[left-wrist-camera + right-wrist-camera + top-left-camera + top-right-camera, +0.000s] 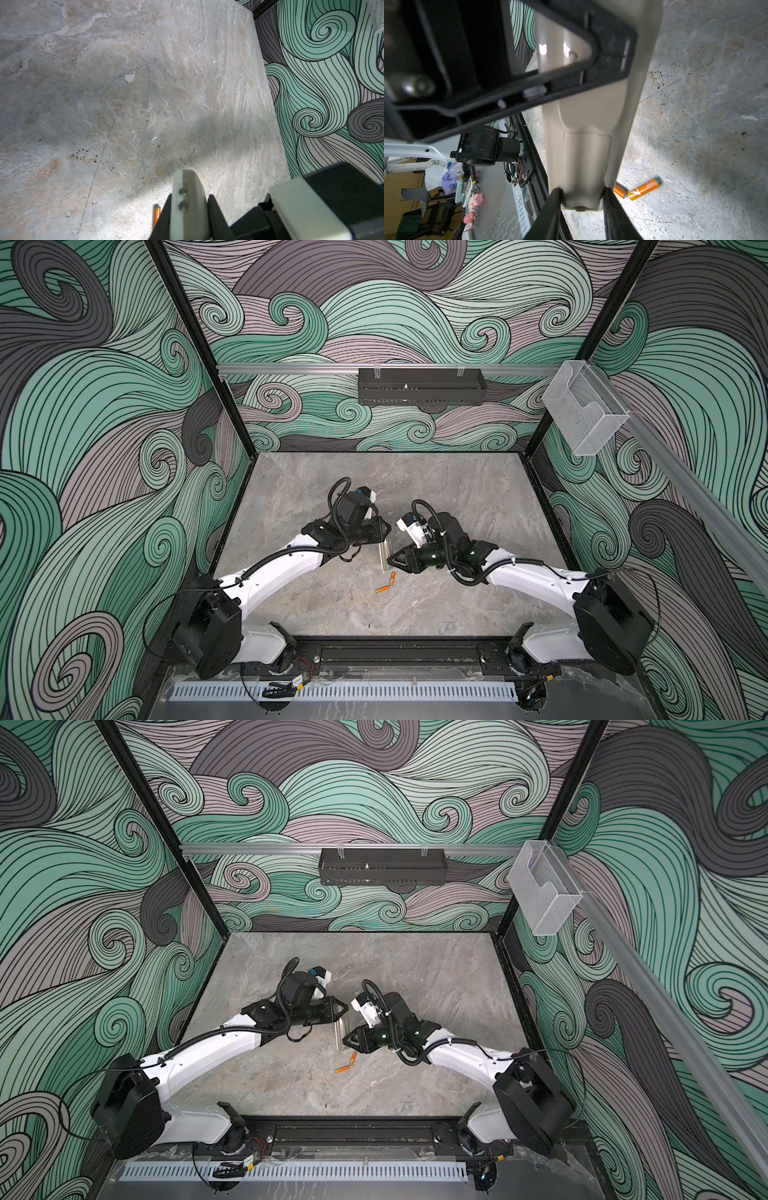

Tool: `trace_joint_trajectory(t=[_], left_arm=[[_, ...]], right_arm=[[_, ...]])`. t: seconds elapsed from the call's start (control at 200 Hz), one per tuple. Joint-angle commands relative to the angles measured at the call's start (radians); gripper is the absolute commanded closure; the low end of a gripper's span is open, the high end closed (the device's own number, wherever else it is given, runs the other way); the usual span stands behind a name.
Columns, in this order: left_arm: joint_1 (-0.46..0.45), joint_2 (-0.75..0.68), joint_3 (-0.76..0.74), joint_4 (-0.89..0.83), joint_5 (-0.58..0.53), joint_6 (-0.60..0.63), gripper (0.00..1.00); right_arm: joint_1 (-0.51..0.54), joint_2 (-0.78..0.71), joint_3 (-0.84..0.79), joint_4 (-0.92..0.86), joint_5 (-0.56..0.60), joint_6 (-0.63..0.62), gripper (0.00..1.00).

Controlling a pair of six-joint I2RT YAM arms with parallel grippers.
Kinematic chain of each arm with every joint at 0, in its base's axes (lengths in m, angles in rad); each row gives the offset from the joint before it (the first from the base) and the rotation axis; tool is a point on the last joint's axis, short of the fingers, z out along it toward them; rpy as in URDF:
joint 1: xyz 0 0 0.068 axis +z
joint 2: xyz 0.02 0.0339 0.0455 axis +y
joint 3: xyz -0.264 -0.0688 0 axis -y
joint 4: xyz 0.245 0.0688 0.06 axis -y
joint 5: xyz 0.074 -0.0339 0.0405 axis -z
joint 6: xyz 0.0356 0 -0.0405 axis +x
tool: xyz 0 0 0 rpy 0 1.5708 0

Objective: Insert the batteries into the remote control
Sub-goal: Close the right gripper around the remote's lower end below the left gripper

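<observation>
The slim pale rectangular plastic remote control (384, 552) is turned on its long edge between the two pincers, and both have hold of it. The left pincer (190, 197) is clamped on one end. In the left wrist view that rounded end, with two small round metal spots, juts out from between its black fingers (164, 218). The right pincer (582, 190) grips the opposite end, with its two black fingers (550, 214) pressed against the remote's narrow sides. The remote's plain back, with a flush rectangular panel outlined in it, shows between them. In both top views the left pincer (386, 531) takes the end farther from the arm bases and the right pincer (345, 1041) the nearer end, each reaching in from its own side. The remote appears lifted off the grey marbled stone-look tabletop (436, 489). Two small orange cylindrical batteries (382, 589) with silvery ends lie loose on that surface just beyond the right pincer's fingertips, on the arm-base side. They are farther from the left pincer, past the remote. They form a shallow V with their ends close together, but it is unclear whether they touch. From the right wrist, one battery (643, 189) shows white lettering, while the other (620, 190) is partly hidden behind a finger.
</observation>
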Motion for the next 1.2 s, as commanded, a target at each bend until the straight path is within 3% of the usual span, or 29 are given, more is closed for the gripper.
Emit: trace_joint_trajectory(t=[0.0, 1.196], left_arm=[[-0.007, 0.007, 0.05, 0.035, 0.007, -0.003, 1.0], [-0.006, 0.008, 0.045, 0.022, -0.017, 0.009, 1.0]], right_arm=[[-0.003, 0.008, -0.013, 0.032, -0.016, 0.009, 0.68], [-0.004, -0.009, -0.022, 0.047, -0.048, -0.019, 0.8]])
